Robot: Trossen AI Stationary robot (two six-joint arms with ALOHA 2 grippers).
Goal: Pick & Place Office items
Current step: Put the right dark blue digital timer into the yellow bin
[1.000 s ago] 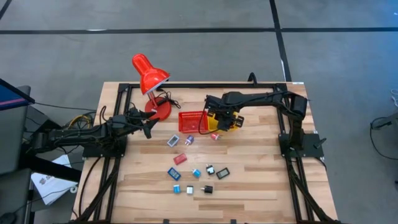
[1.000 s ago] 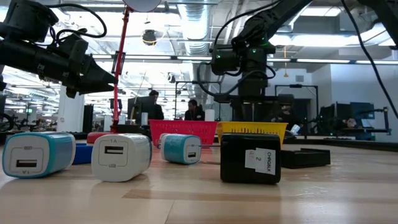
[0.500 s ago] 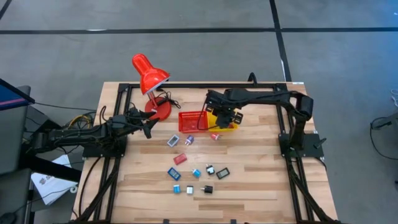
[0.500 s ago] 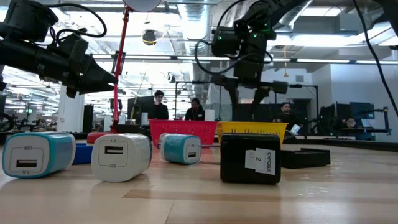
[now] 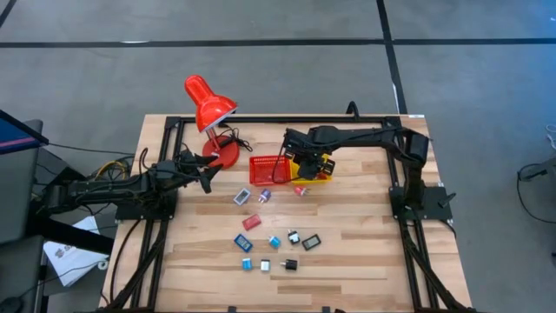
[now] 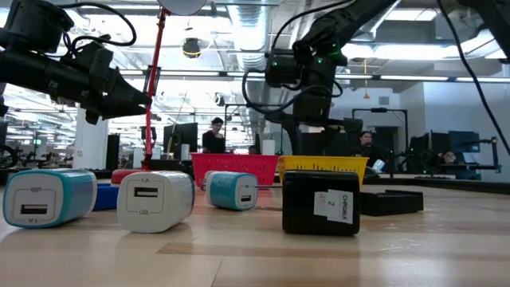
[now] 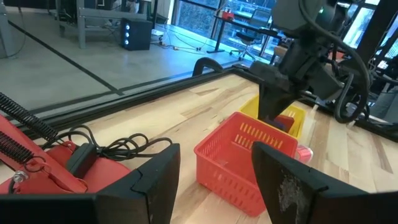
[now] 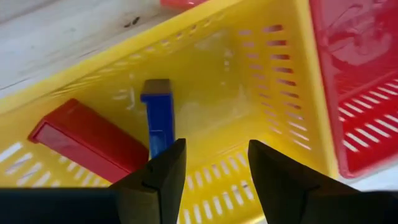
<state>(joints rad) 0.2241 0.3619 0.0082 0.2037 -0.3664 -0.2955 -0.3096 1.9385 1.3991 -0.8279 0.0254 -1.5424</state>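
My right gripper (image 5: 306,165) hangs open over the yellow basket (image 5: 324,176), fingers pointing down. In its wrist view the gripper (image 8: 214,146) looks onto a blue piece (image 8: 158,115) and a red piece (image 8: 87,140) lying on the basket floor (image 8: 211,74). My left gripper (image 5: 207,180) is open and waits level above the table's left part, beside the lamp base (image 5: 224,154). Several office items lie flat on the wood: a pink one (image 5: 300,190) next to the baskets, a red one (image 5: 252,222), cyan, white and black ones (image 5: 274,242) toward the near edge.
A red basket (image 5: 269,169) stands against the yellow one on its left. The red desk lamp (image 5: 208,104) and its cord (image 7: 118,149) fill the far left. In the low view chargers (image 6: 155,201) and a black block (image 6: 321,202) lie close by. People stand in the room behind.
My right gripper rose from low in the yellow basket, then came down a little and shifted slightly toward the table's left, staying over the basket. The left arm kept still.
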